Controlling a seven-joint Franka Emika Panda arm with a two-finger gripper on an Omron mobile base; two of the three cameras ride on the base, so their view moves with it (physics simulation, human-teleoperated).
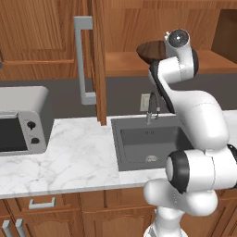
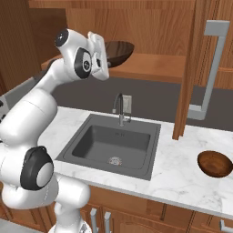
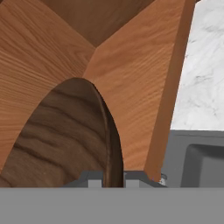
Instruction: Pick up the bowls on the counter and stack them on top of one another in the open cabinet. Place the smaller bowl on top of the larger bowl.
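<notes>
My gripper (image 2: 108, 56) is shut on the rim of the larger bowl (image 2: 119, 51), wide and dark brown with streaky grain. It holds the bowl just over the front edge of the open cabinet's shelf (image 2: 154, 64). In the hand view the bowl (image 3: 65, 135) stands edge-on between the fingertips (image 3: 94, 179), with the cabinet's wood walls behind it. From the left base view the same bowl (image 1: 149, 50) pokes out beside the wrist. The smaller bowl (image 2: 215, 164), reddish-brown, sits upright on the counter (image 2: 177, 173) far right of the sink.
The cabinet door (image 1: 98, 60) hangs open, its grey bar handle (image 1: 82, 60) just left of the shelf. A dark sink (image 1: 143, 143) with a faucet (image 2: 119, 109) lies below the bowl. A toaster oven (image 1: 21, 120) stands on the counter's left end.
</notes>
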